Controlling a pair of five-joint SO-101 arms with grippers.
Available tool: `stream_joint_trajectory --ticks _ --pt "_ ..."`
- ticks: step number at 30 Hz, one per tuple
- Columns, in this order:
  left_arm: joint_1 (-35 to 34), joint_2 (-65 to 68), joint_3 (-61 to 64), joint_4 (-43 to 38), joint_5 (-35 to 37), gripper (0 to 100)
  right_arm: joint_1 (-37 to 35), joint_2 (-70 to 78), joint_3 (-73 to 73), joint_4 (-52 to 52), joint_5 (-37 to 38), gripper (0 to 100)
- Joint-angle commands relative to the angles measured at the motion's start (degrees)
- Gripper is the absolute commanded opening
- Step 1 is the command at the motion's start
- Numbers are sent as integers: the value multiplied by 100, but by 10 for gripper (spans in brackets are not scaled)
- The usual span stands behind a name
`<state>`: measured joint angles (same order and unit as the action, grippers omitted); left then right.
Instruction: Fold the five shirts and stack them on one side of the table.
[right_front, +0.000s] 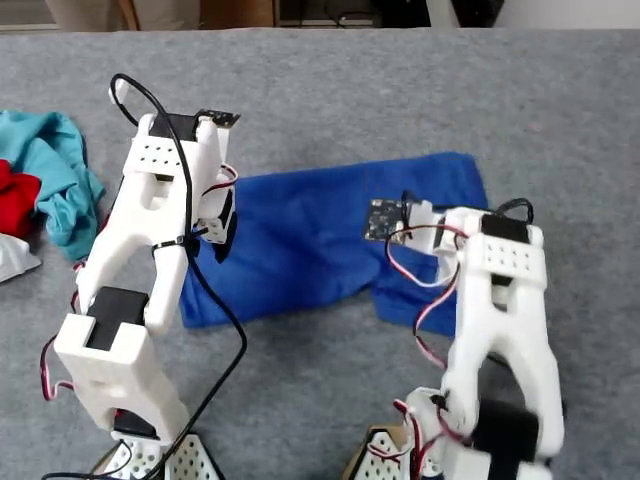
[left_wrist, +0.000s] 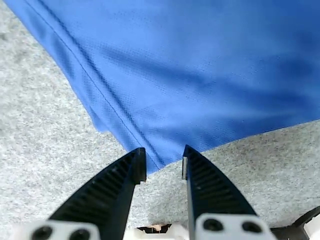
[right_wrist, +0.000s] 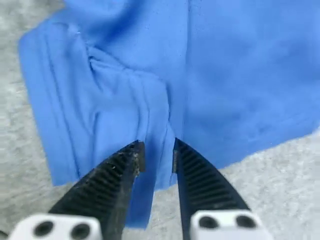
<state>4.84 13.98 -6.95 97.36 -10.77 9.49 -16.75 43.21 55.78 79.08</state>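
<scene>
Left gripper (left_wrist: 160, 165), right gripper (right_wrist: 159, 152) above blue shirt (right_front: 300, 240) edges, seemingly not touching.

high camera looking down over the table (right_front: 560, 90) from behind the arms (right_front: 150, 250), both wrist cameras close over the blue shirt (right_front: 300, 240), facing down, all three share it
</scene>
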Motion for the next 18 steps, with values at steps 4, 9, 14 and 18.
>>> stream_joint_trajectory --ticks 4,9,14,18 --pt "-26 -259 -70 -44 -44 136 84 1411 -1051 -79 -53 106" --pt "-26 -259 -62 -44 -26 136 84 1613 -1596 598 -97 15" --pt "-26 -259 -70 -62 -18 136 92 1121 -1701 1002 -185 5" --pt "-26 -259 -18 -185 -18 136 92 585 -1692 1459 -185 5"
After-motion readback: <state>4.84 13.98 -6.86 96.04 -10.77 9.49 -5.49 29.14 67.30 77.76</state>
